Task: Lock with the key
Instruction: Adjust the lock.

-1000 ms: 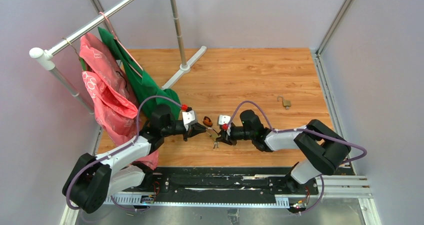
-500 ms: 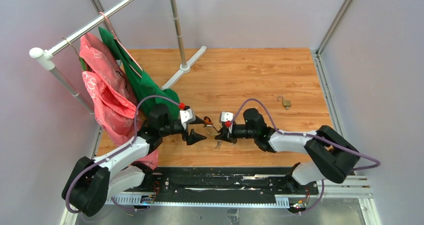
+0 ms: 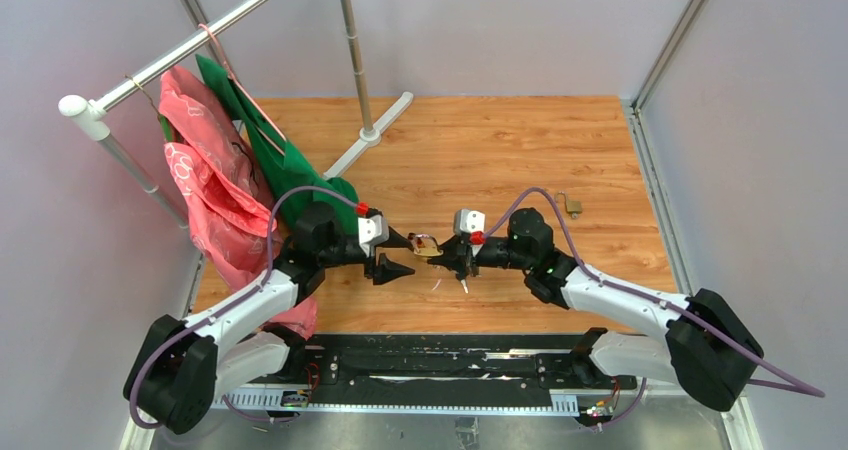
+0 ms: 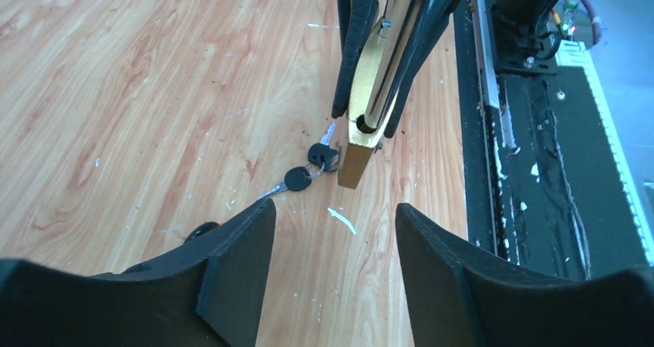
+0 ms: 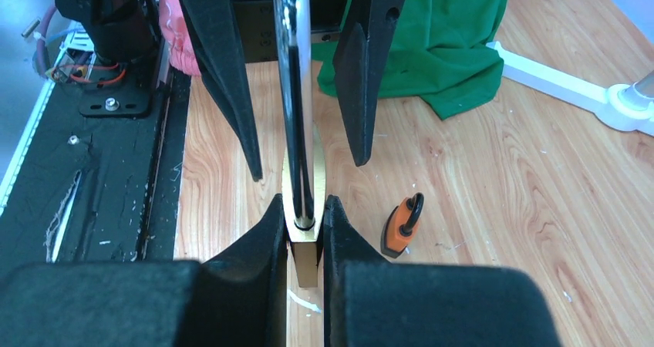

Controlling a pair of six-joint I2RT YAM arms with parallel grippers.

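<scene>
my right pincer (image 3: 455, 257) is pinched tight on the lock (image 4: 356, 150). it holds the gold body by its flat sides, up off the tabletop (image 3: 520, 150).

the lock is long and thin. its long way runs straight from my right pincer over to my left pincer (image 4: 333, 210), like a finger pointing at it. the shiny bar (image 4: 395, 50) runs along the same line.

my left pincer is wide and holds nothing. the end of the lock sits right in front of its gap, near but not touching. so my two pincers face each other, with the lock in between.

the keys (image 4: 298, 179) have black heads. from my left wrist i see them low down, just beside the near end of the lock and a little to one side. i cannot tell if they hang or lie on the wood. i cannot tell if one is in the keyhole.

i think the next job is for my left pincer. it is free, though my right pincer is the one nearer the keys. it needs to go down a bit and to the side, close on a black head and turn it. the key is small and flat, so the gap must line up with it first, or the key may slip away.
</scene>
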